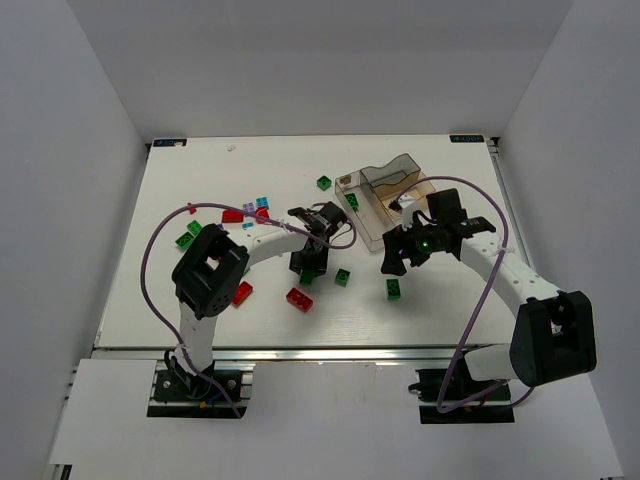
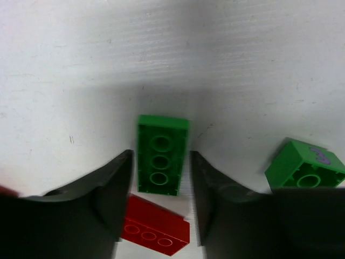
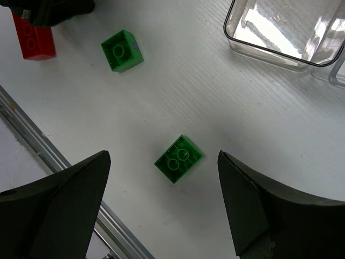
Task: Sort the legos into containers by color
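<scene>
Your left jaws stand released, straddling a long green lego (image 2: pixel 161 156) on the worktop (image 2: pixel 242 65), with slim gaps either side. Your right jaws gape wide over an oblong green lego (image 3: pixel 179 158), just near of the tray (image 3: pixel 253 48).

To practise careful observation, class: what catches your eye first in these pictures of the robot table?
The left arm's black fingers straddle a long green plastic brick on the white table, a red brick right beside it. The right arm's fingers hang wide open above a small oblong green brick, near the clear plastic tray.
</scene>
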`<action>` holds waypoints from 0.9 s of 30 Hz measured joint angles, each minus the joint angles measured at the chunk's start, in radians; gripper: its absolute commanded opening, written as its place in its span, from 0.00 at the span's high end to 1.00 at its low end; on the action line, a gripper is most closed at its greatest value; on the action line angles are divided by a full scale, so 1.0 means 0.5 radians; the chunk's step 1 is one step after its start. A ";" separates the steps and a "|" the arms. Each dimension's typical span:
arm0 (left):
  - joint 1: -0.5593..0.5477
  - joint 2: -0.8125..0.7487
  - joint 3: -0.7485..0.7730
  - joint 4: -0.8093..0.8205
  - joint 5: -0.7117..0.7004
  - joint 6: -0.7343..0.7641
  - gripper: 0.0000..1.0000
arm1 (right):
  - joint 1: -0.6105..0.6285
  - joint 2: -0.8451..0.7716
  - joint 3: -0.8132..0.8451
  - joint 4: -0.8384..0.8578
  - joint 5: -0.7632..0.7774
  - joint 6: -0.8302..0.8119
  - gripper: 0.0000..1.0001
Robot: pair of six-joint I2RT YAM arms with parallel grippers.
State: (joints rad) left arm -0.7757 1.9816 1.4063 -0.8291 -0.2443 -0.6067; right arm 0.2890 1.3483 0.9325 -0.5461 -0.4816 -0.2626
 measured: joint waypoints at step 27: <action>0.041 0.255 1.280 0.439 0.348 -0.033 1.00 | -0.002 -0.111 -0.161 0.080 0.034 -0.013 1.00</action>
State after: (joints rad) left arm -0.7551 2.1090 2.0464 -0.6098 -0.0704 -0.6231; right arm 0.2882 1.2930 0.8520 -0.5060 -0.4648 -0.2691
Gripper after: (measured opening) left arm 0.444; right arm 0.016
